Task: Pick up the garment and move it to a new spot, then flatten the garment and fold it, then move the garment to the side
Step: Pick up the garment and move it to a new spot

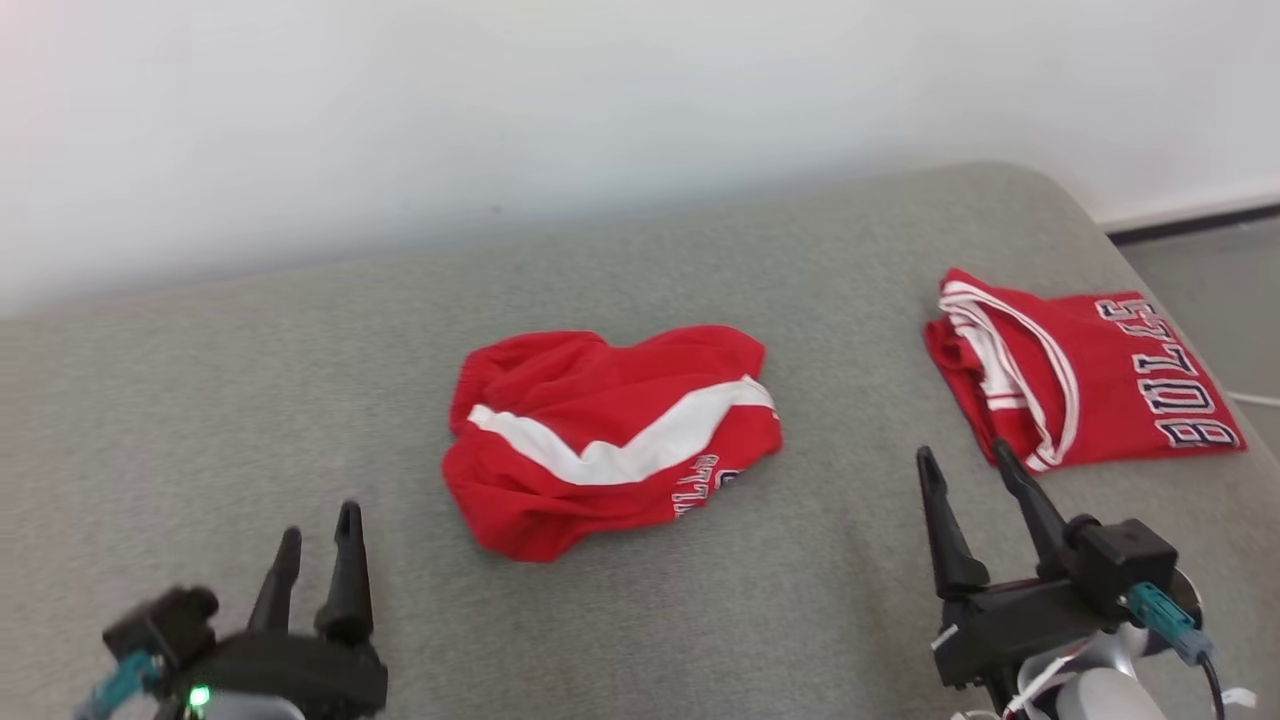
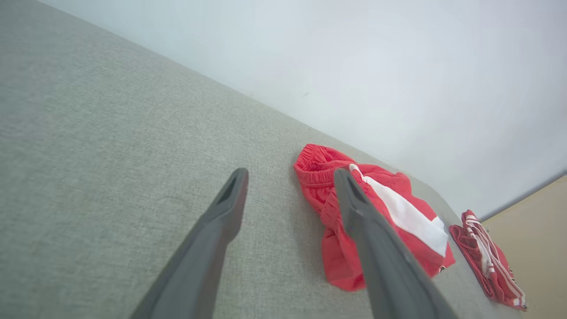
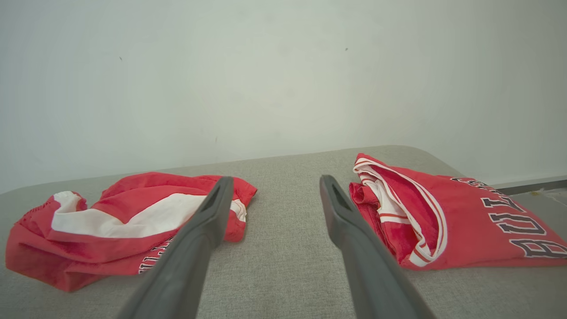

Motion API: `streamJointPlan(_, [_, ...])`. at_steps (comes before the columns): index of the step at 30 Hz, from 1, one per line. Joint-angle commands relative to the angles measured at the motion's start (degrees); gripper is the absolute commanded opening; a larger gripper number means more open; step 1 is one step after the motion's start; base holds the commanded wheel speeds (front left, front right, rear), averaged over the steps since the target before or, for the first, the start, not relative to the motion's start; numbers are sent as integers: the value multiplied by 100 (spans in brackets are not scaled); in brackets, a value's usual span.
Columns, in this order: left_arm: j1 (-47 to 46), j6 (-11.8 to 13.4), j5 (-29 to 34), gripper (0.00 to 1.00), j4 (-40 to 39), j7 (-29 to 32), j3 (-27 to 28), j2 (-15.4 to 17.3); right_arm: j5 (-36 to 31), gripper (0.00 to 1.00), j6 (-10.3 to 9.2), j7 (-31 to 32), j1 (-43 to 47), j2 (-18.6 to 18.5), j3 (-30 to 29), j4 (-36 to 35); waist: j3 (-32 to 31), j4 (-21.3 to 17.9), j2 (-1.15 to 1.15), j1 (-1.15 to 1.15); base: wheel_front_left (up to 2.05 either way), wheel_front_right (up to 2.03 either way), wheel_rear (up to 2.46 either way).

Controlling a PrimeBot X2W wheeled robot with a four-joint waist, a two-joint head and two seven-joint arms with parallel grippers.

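A crumpled red garment with a broad white stripe and partly hidden lettering lies in the middle of the grey cushion. My left gripper is open at the lower left, well short of the garment and holding nothing. My right gripper is open at the lower right, between this garment and a second red one. In the left wrist view the garment lies beyond the right finger of the open left gripper. In the right wrist view the garment sits left of the open right gripper.
A folded red jersey with white trim and dark lettering lies near the cushion's right edge, also seen as the jersey and the jersey. A pale wall stands behind. Floor and a white cable lie beyond the right edge.
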Motion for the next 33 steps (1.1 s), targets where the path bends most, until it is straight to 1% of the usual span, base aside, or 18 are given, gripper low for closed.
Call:
streamJointPlan(1, [215, -27, 61, 100, -107, -169, -14, -21, -63, 100, -17, 35, 125, -35, -58, -61, -249, 293, 0, 0, 0, 0, 0])
streamJointPlan(5, [534, -19, 212, 100, -331, -412, -26, 5, -105, 100, -17, 87, 276, -59, -183, -144, -326, 446, 0, 0, 0, 0, 0])
streamJointPlan(9, [888, 9, 452, 100, -614, -608, 33, 127, -125, 100, -17, 152, 535, -46, -247, -203, -420, 633, 0, 0, 0, 0, 0])
streamJointPlan(14, [1294, -49, 1001, 100, -958, -691, -8, 341, -195, 100, -17, 177, 849, 2, -343, -248, -487, 789, 0, 0, 0, 0, 0])
streamJointPlan(18, [1591, -20, 1443, 100, -1193, -705, 27, 457, -225, 100, -17, 150, 1000, 43, -440, -266, -533, 813, 0, 0, 0, 0, 0])
streamJointPlan(26, [1975, -81, 1760, 100, -1503, -708, 281, 313, -262, 100, -17, 170, 1094, 95, -496, -294, -574, 714, 0, 0, 0, 0, 0])
streamJointPlan(33, [1941, -144, 1920, 100, -1512, -704, 264, 251, -256, 100, -17, 185, 1114, 92, -524, -336, -560, 689, 0, 0, 0, 0, 0])
